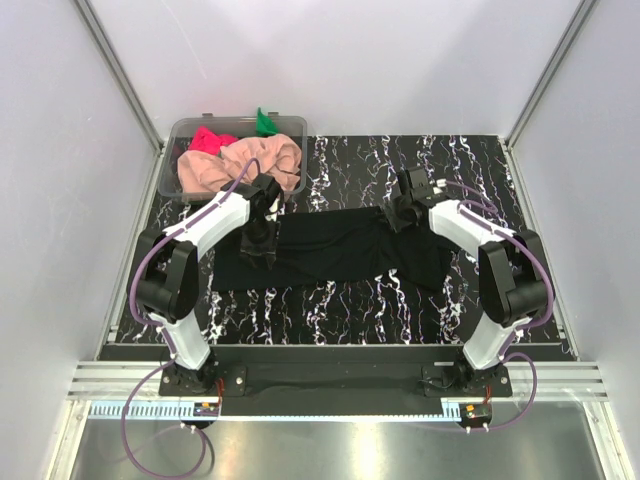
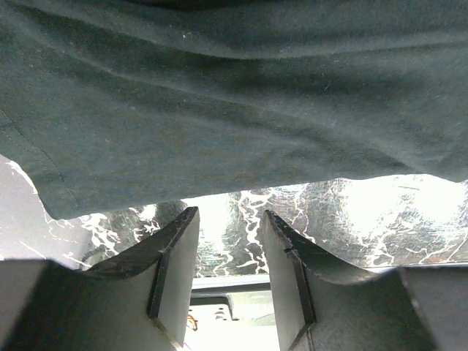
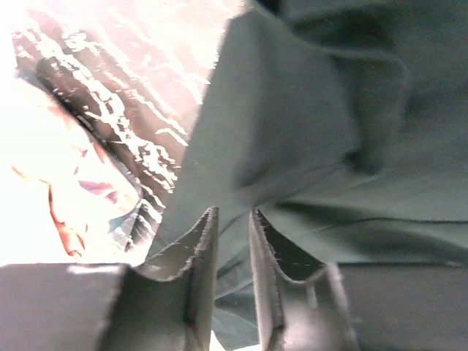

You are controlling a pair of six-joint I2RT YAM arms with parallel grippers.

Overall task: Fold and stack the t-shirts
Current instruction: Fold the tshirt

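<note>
A large black t-shirt [image 1: 330, 250] lies spread across the marbled table. My left gripper [image 1: 258, 250] hangs over its left part. In the left wrist view that gripper [image 2: 231, 213] is open with only bare table showing through the gap, and the black t-shirt [image 2: 219, 95] fills the view ahead of it. My right gripper [image 1: 398, 215] sits at the shirt's back edge, right of its middle. In the right wrist view its [image 3: 234, 212] jaws stand a narrow gap apart over the dark cloth [image 3: 314, 110], which is not visibly pinched. Peach-pink [image 1: 240, 162], pink-red [image 1: 207, 138] and green [image 1: 264, 122] t-shirts lie bunched in the tub.
A clear plastic tub [image 1: 182, 128] stands at the back left corner, close behind my left arm. White walls close in the table on three sides. Bare marbled table [image 1: 350, 310] lies between the black shirt and the arm bases.
</note>
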